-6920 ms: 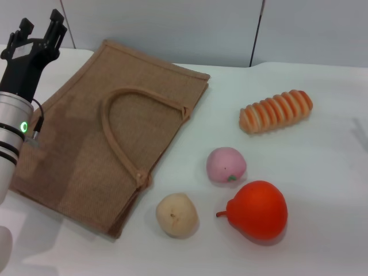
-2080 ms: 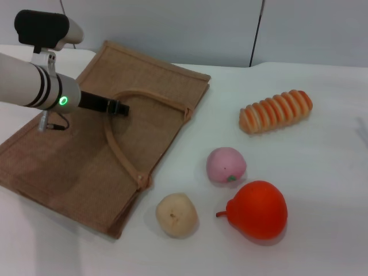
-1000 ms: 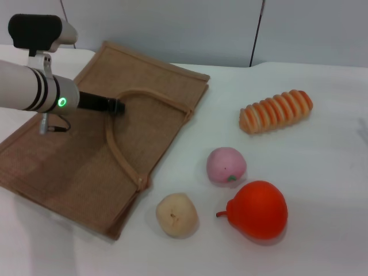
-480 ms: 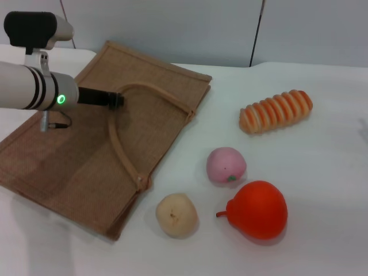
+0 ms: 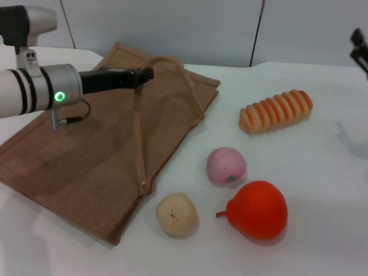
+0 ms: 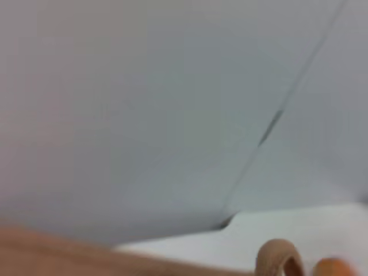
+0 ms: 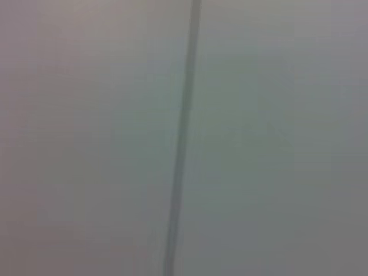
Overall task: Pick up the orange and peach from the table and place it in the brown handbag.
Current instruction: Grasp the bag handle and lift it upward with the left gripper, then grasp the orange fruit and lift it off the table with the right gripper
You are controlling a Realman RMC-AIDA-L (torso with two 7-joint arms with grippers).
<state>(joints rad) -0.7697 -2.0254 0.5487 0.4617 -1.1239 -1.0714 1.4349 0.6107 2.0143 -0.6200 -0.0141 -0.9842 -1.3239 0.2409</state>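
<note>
The brown handbag (image 5: 86, 155) lies flat on the white table at the left. My left gripper (image 5: 144, 73) is shut on its upper handle (image 5: 138, 126) and holds the loop raised above the bag. The handle's loop also shows in the left wrist view (image 6: 279, 260). The peach (image 5: 226, 165) sits right of the bag. The orange (image 5: 259, 210) lies in front of the peach, stem tip pointing left. My right gripper (image 5: 359, 49) shows only at the far right edge, high above the table. The right wrist view shows only wall.
A beige round fruit (image 5: 177, 215) lies left of the orange, near the bag's front corner. A striped bread roll (image 5: 276, 111) lies at the back right. The table's far edge meets a grey wall.
My left gripper has moved right with the handle, pulling the loop up off the bag; the bag's top edge shifted slightly. My right gripper has come into view at the right edge.
</note>
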